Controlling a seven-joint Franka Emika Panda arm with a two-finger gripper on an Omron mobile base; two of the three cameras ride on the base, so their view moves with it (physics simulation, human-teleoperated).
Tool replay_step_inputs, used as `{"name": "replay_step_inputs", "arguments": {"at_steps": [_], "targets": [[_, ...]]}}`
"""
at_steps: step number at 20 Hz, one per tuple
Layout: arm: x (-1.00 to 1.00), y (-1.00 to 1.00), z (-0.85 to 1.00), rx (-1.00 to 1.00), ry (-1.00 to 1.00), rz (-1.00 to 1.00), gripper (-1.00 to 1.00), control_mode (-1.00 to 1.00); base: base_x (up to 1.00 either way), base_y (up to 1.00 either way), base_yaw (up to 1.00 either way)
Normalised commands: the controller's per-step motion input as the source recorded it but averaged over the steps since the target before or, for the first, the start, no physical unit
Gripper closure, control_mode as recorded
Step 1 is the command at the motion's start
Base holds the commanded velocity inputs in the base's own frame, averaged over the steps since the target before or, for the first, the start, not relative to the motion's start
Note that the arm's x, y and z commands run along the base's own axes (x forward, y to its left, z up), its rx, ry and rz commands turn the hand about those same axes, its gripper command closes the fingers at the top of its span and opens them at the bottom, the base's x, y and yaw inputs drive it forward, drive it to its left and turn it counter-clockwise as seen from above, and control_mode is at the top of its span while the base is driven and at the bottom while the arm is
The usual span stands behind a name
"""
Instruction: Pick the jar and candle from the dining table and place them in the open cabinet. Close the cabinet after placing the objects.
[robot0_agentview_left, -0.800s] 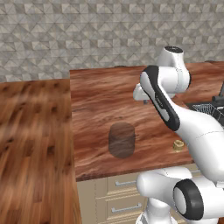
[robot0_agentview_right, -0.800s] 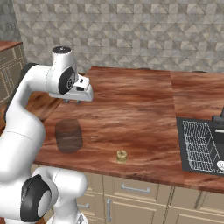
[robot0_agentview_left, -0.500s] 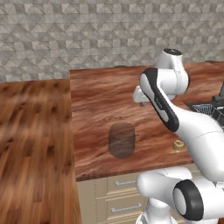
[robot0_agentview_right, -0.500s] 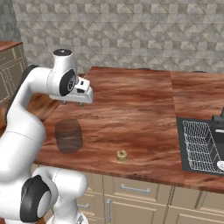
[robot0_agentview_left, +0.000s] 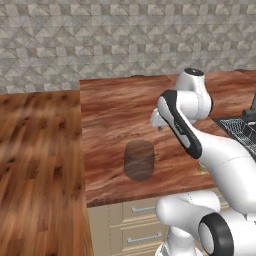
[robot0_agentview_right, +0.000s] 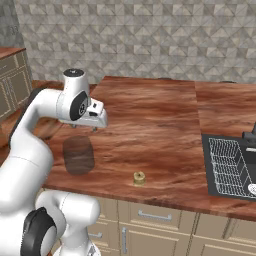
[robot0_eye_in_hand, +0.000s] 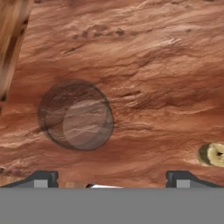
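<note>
Hand view looked down on the jar (robot0_eye_in_hand: 75, 115), upright near the front edge of the dining table (robot0_eye_in_hand: 153, 65), with the candle (robot0_eye_in_hand: 211, 154) well apart from it; the gripper (robot0_eye_in_hand: 111, 178) hung above, fingers spread wide and empty, probably lining up a descent. Right base view added a sink rack (robot0_agentview_right: 231, 167) beyond the candle.

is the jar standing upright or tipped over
Upright: the jar stands on its base on the dining table, its round top facing up in the hand view.
</note>
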Motion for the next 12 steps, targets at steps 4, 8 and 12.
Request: {"name": "replay_step_inputs", "arguments": {"at_steps": [4,8,12], "targets": [[0.01,0.12,-0.3,0.0,0.0,0.0,-1.0,-1.0,0.0,0.0,0.0],[0.04,0.19,-0.37,0.0,0.0,0.0,-1.0,-1.0,0.0,0.0,0.0],[0.11,0.13,-0.41,0.0,0.0,0.0,-1.0,-1.0,0.0,0.0,0.0]]}}
